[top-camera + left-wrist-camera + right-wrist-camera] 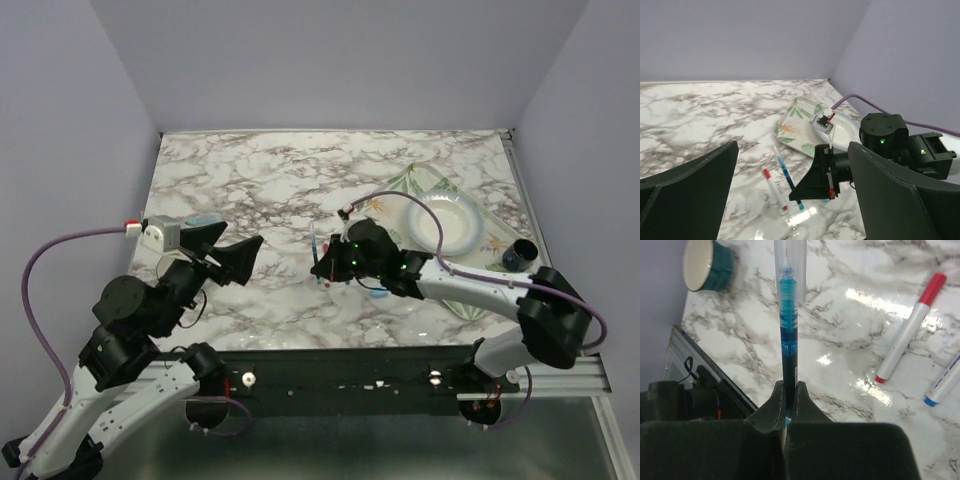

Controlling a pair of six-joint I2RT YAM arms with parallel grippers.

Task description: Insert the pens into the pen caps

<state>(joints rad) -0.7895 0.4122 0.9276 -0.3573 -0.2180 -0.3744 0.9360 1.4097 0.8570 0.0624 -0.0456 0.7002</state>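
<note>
R fingers [771, 412] clamp blue pen [788, 340], cap [790, 260] looks on; L fingers [695, 195] wide open, empty. Next: park it by other pens.

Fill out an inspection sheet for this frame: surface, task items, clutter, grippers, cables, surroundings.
Surface: marble tabletop, glossy with glare patches.
Job's things: blue pen in the right gripper; white pen with red ends and blue-tipped white pen lying on the marble; loose caps not made out.
Clutter: floral tray holding a white bowl; teal cup.
Grippers: left gripper open, empty; right gripper shut on the blue pen.
Cables: purple cables looping off both arms.
Surroundings: plain lilac walls; black and metal rail and arm bases at the table's front edge.
</note>
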